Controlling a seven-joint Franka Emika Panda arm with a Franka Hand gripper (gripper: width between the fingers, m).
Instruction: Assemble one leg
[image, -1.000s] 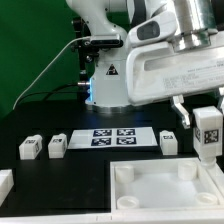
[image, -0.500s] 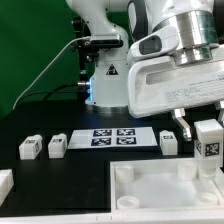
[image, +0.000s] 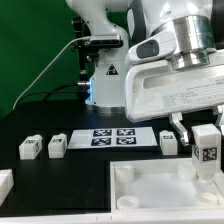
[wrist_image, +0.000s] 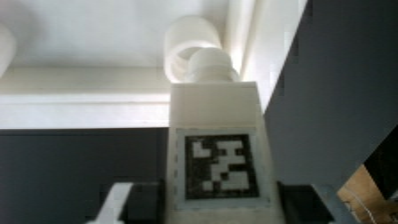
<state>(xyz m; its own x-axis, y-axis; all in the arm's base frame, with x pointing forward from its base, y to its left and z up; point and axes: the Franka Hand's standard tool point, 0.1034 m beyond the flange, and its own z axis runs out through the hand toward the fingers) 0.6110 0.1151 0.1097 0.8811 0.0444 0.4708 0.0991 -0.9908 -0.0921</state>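
The claw (image: 207, 134) is clenched on the leg (image: 207, 155), holding it upright with its marker facing out, right over a round corner socket (wrist_image: 199, 60) of the white tray (image: 150, 186) at the exterior view's right.

Backdrop (image: 35, 45): plain green, flat, filling 9 to 12 o'clock of the exterior view.
Cable (image: 45, 68): thin, white, slanting across the backdrop.
Table (image: 60, 175): matte black top, 3 through 9 o'clock.
Marker board (image: 113, 137): white, flat, at table centre.
Light: even, soft, no hard shadows.
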